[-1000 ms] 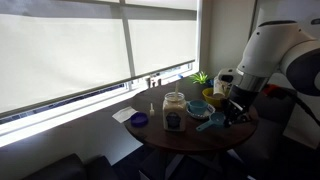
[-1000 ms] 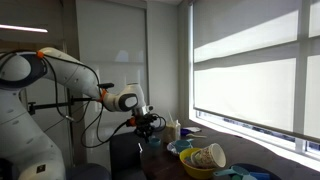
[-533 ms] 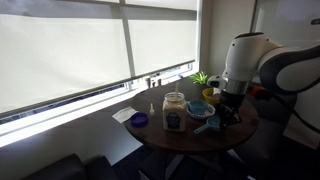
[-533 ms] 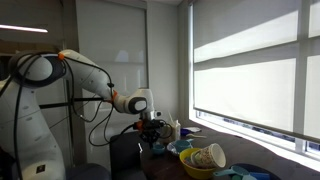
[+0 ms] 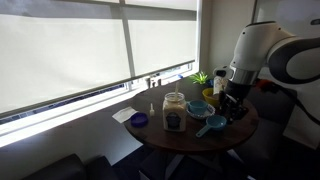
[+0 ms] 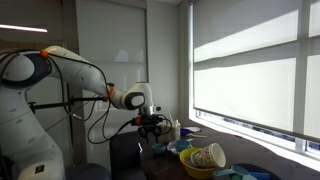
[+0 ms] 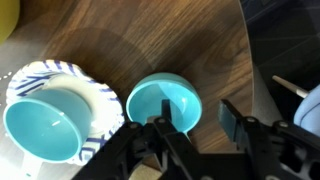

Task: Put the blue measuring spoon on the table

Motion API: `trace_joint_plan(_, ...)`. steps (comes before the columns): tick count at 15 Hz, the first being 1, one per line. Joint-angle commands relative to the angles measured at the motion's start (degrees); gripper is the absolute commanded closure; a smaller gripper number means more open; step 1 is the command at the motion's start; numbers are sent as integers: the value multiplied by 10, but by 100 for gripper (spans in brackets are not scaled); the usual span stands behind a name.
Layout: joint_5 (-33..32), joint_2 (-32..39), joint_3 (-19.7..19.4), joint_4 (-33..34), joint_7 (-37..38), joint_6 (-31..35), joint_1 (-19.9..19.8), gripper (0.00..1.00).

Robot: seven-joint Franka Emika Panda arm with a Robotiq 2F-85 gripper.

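The blue measuring spoon [image 7: 163, 100] appears to rest on the dark wooden table [image 7: 205, 45], its round cup facing up. Its handle runs back under one finger and is mostly hidden. My gripper [image 7: 195, 118] hangs just above it with the jaws apart and bare wood showing between them. One finger [image 7: 162, 127] overlaps the cup's near rim; the other stands clear to the right. In an exterior view the spoon [image 5: 212, 124] lies at the table's front, below the gripper [image 5: 232, 108]. In the opposite exterior view the gripper [image 6: 155, 125] hovers low over the table.
A light blue bowl [image 7: 45, 125] on a striped plate sits close to the left of the spoon. A jar [image 5: 174, 112], a purple disc [image 5: 139, 120], a small bottle [image 5: 152, 108] and a plant [image 5: 200, 77] share the table. A yellow bowl [image 6: 205, 158] fills the foreground.
The jaws have gone from shut to apart, letting go of the spoon. The arm has shifted slightly over the table's front.
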Motion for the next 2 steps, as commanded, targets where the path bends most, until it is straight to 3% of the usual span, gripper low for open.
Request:
trace_joint_plan(1, 6, -146, -24, -85, -64, 38, 21, 14)
trace_joint_plan(2, -3, -64, -14, -29, -27, 15, 11, 33)
